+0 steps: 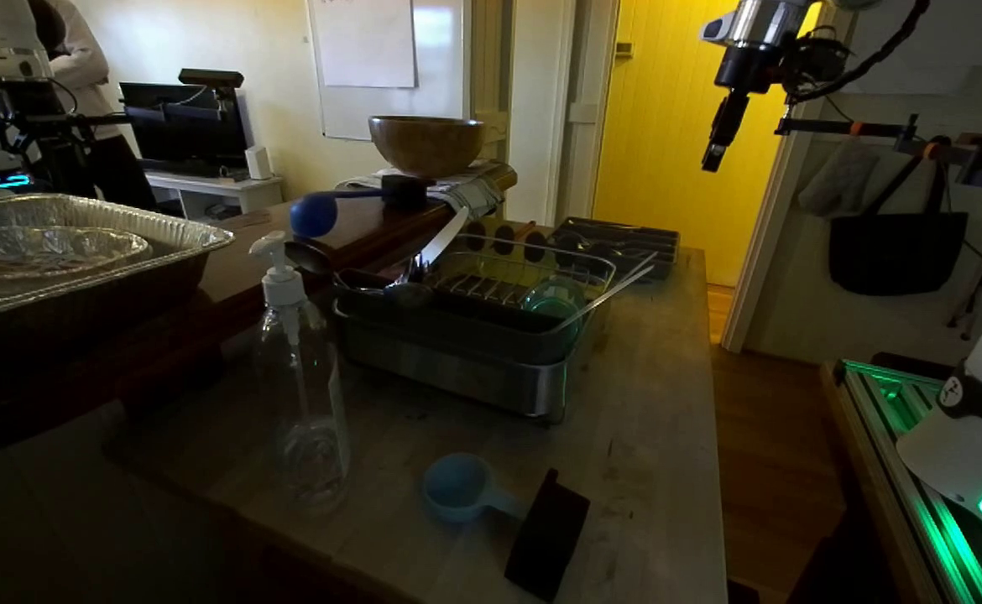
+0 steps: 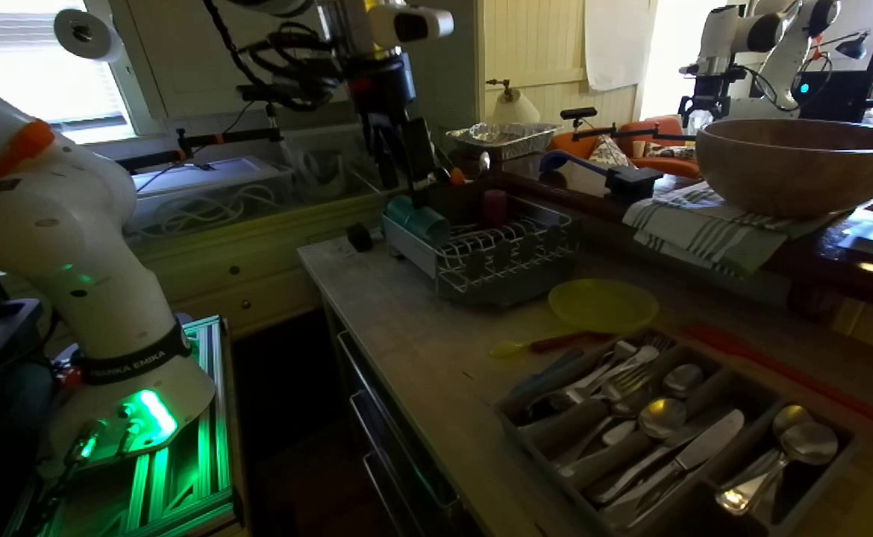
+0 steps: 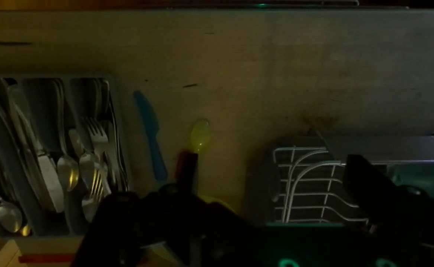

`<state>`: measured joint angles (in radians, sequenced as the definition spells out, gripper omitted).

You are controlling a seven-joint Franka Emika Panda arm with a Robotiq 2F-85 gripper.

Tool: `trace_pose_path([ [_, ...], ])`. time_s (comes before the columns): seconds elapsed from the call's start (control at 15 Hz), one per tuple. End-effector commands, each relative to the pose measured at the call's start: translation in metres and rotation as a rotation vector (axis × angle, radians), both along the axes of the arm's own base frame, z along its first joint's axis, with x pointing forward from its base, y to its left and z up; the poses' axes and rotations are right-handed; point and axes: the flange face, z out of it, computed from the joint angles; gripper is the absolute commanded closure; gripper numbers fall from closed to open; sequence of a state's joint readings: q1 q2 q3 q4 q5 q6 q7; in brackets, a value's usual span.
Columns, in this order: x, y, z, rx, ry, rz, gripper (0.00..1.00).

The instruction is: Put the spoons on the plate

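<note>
A yellow spoon lies on the counter beside a red utensil; its bowl also shows in the wrist view. A yellow-green plate sits behind it, between cutlery tray and dish rack, with nothing visible on it. In the wrist view the plate is mostly hidden by my gripper. Metal spoons lie in the grey cutlery tray. My gripper is open and empty, its fingers wide apart. It hangs high above the counter in both exterior views.
A dish rack with cups stands beside the plate. A blue knife lies by the tray. A long red utensil lies behind the tray. A wooden bowl sits on the raised ledge. A pump bottle and blue scoop stand beyond the rack.
</note>
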<state>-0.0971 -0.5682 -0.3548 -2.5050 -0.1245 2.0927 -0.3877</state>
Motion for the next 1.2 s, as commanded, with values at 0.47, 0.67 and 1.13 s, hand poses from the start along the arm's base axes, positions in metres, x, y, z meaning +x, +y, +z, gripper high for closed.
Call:
trace_pose_path([
  [0.47,0.02,-0.03,-0.094,0.08,0.113,-0.13,0.0],
  [0.67,0.022,-0.032,-0.097,0.081,0.121,-0.136,0.0],
  [1.13,0.053,-0.05,-0.15,-0.007,0.046,-0.266,0.0],
])
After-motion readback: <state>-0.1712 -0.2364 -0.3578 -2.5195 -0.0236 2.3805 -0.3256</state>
